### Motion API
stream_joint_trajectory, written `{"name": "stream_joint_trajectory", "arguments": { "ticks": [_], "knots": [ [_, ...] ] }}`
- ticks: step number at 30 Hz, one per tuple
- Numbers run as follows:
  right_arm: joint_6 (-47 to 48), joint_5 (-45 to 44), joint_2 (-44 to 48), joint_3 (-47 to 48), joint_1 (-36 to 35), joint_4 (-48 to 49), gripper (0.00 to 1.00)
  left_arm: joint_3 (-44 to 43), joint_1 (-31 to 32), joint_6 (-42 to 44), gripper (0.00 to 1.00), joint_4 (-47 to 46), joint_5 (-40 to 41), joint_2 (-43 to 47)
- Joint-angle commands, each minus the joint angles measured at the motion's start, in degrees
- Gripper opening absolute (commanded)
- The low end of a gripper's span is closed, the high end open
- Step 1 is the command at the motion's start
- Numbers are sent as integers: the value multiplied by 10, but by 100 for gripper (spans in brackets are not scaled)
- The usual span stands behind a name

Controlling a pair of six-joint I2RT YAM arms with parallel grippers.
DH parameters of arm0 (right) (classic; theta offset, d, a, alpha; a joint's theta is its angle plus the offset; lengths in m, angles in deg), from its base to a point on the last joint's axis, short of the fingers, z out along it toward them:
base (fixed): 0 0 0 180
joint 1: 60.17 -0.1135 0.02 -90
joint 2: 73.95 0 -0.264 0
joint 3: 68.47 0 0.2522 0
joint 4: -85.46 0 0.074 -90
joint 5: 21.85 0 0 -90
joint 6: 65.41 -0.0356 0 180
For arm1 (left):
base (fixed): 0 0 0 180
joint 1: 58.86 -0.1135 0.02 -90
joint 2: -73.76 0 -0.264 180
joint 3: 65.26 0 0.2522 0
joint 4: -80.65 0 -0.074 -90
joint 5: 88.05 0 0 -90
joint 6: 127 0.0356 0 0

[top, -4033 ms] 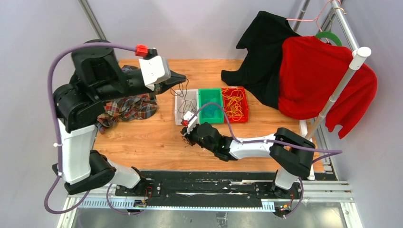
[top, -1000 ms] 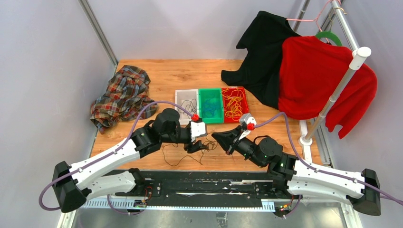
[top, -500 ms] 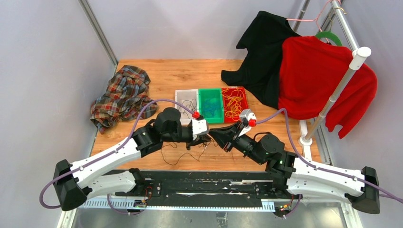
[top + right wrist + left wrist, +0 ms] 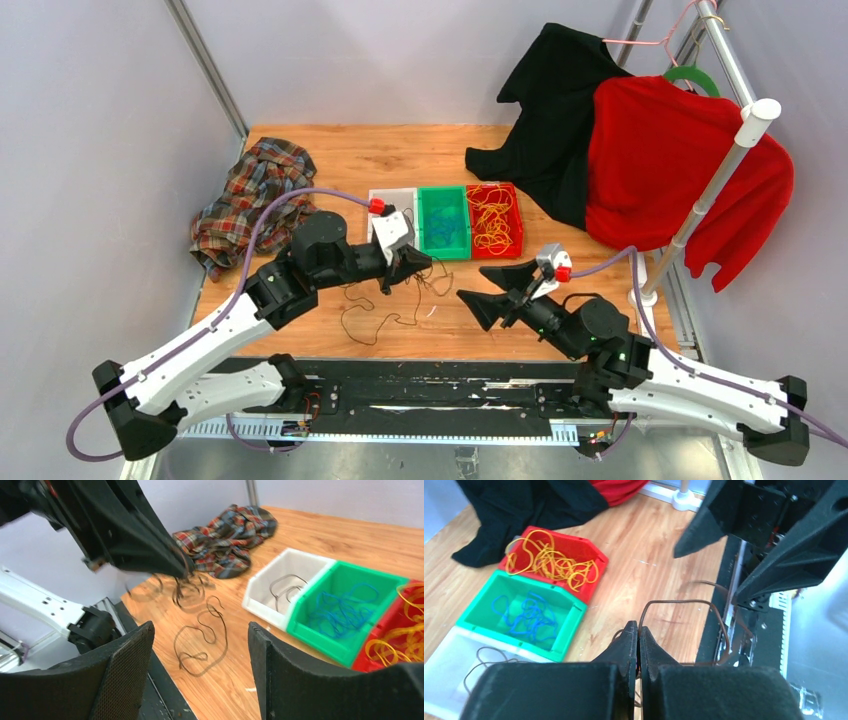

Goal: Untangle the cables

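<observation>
My left gripper point(image 4: 425, 263) is shut on a thin dark cable point(image 4: 684, 602), which loops out from between its closed jaws point(image 4: 638, 630). From that grip, dark cables point(image 4: 187, 587) hang down to a loose loop lying on the wooden table point(image 4: 375, 315). My right gripper point(image 4: 478, 287) stands open to the right of them, holding nothing. Between its fingers the right wrist view point(image 4: 200, 625) shows the loop on the table point(image 4: 200, 645). Blue cables lie in a green bin point(image 4: 443, 190), yellow ones in a red bin point(image 4: 493, 187), dark ones in a white bin point(image 4: 378, 200).
A plaid shirt point(image 4: 255, 200) is heaped at the table's left. A black garment point(image 4: 555, 110) and a red sweater point(image 4: 680, 170) hang from a rack point(image 4: 700, 200) at the right. The three bins stand in a row just behind the grippers.
My left gripper came down, closed on the dark cable and drew back to the left with it. My right gripper opened, let the cable go and pulled away to the right.
</observation>
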Motion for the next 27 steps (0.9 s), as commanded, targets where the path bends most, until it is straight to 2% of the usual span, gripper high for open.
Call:
{"name": "stream_joint_trajectory", "arguments": {
  "ticks": [1,6,9,17,20,27],
  "knots": [
    [1,-72,70,-41,1,-85,69,-33,-27,-23,1,7,15,10],
    [-5,-148,169,-81,1,-145,71,-53,-33,20,1,14,-17,22],
    [-12,-144,172,-97,1,-114,70,-64,-33,23,1,14,-45,21],
    [-73,-67,-46,-32,2,116,73,-69,-33,5,1,12,-64,11],
    [-95,-43,-101,-17,3,186,73,-69,-34,7,1,16,-65,10],
    [-148,-37,-171,12,15,245,73,-64,-33,-3,0,10,-67,12]
  ]
}}
